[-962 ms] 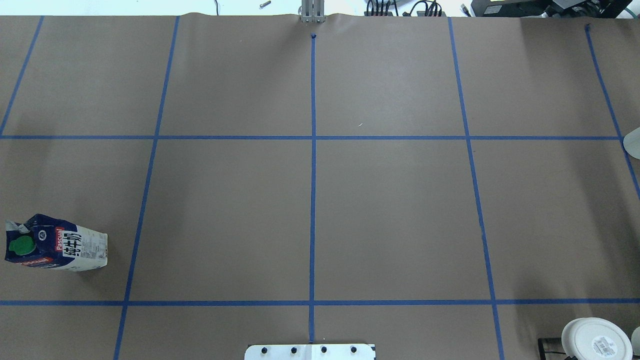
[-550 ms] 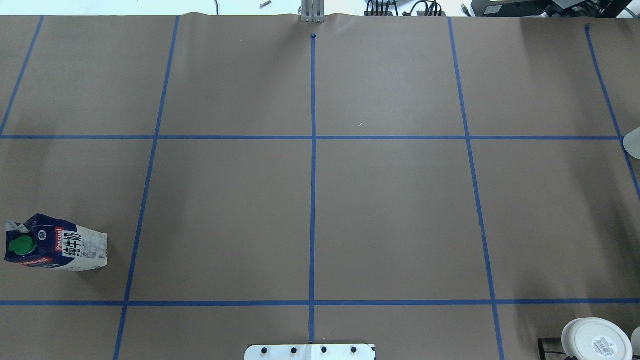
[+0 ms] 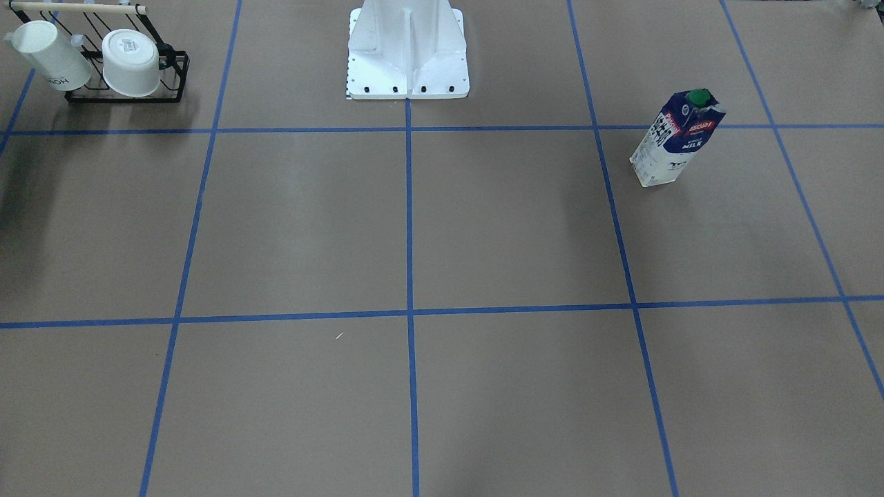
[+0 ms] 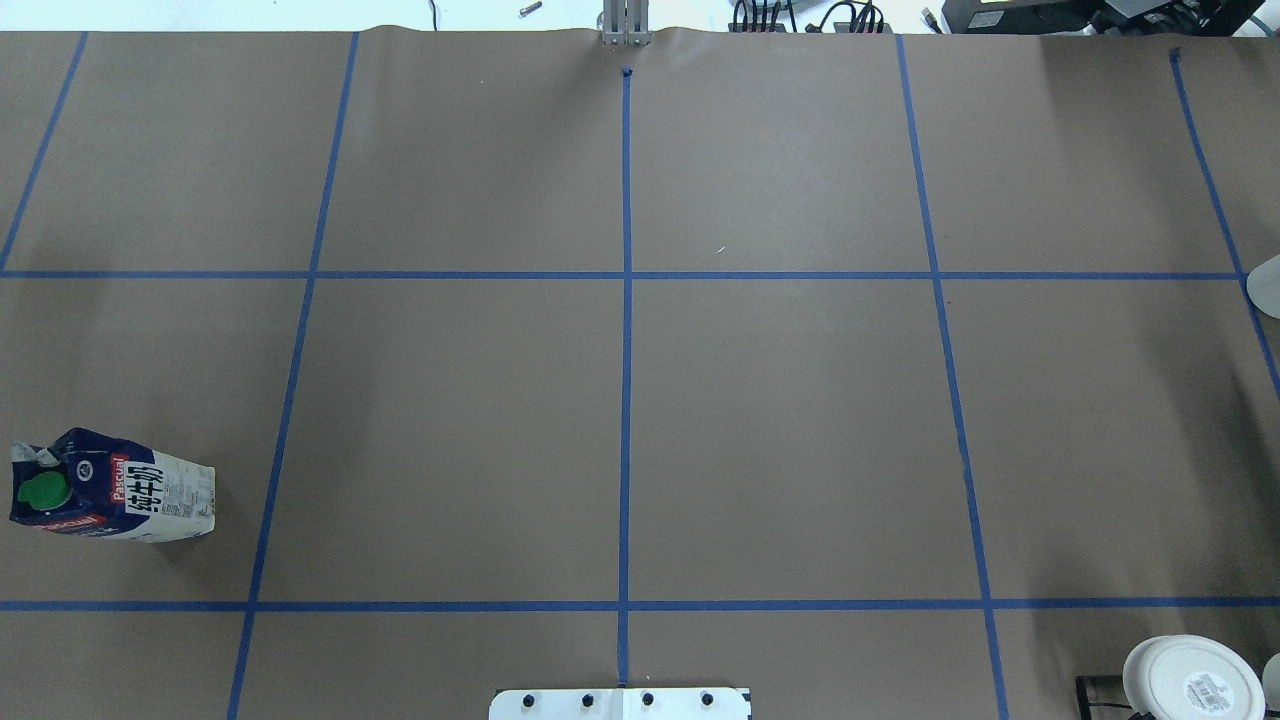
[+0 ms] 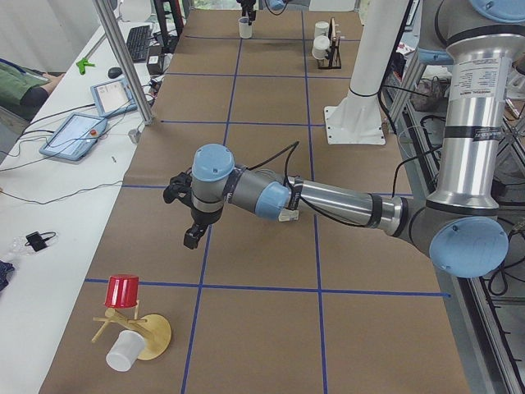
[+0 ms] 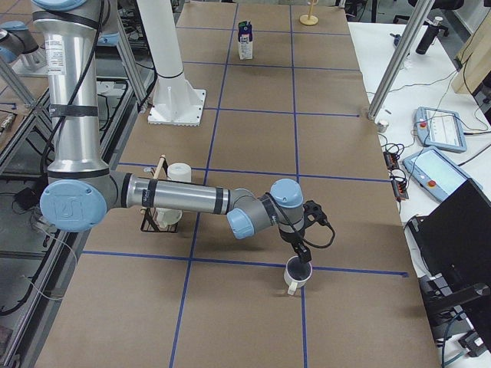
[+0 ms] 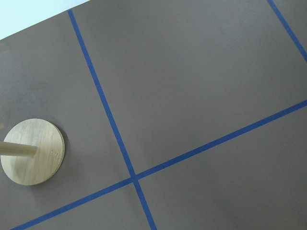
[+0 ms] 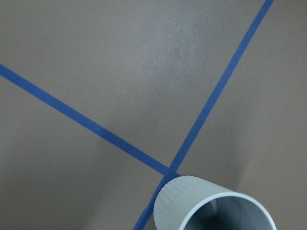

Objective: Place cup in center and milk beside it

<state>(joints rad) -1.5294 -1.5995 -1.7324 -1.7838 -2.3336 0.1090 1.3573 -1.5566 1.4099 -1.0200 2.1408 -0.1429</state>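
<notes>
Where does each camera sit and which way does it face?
Front-facing: across the table, facing the robot's base; milk at right.
Overhead: above the robot's base, looking down; base edge only.
Exterior left: table's left end; left arm, left tool near.
Exterior right: right end; right tool at the cup.
Left wrist: down at a wooden stand.
Right wrist: down at the cup.
Shared: milk, front-facing and overhead.

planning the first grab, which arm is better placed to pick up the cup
Right. The right tool hangs just above the cup; the left tool is at the opposite end, over by the wooden stand.
</notes>
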